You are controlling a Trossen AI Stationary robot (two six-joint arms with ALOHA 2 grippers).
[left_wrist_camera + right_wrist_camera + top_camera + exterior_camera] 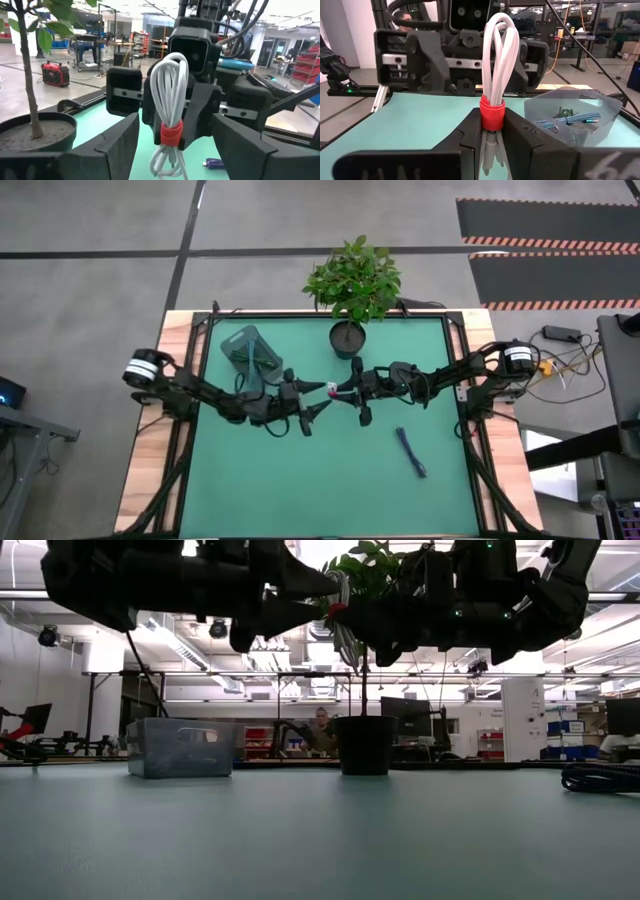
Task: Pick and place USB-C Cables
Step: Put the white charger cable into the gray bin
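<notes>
Midair, right end effector [491, 142] pinches white cable [496, 65]

Two arms, each with one claw: left claw [318, 406], right claw [348, 395]. Four cables: one white [496, 95], one dark blue [410, 451], two in one bin [600, 107]. One potted plant [353, 280].

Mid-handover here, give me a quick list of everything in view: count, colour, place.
White cable: one, white with red wrap, held in the air above mat centre.
Dark blue cable: one, lying on the mat, right of centre.
Basket: one, translucent grey, far left of mat, holding teal and green cables.
Potted plant: one, green in dark pot, far edge of mat.
Mat: one, green, on the wooden table.
Right gripper: shut on the white cable.
Left gripper: open, facing the cable.
</notes>
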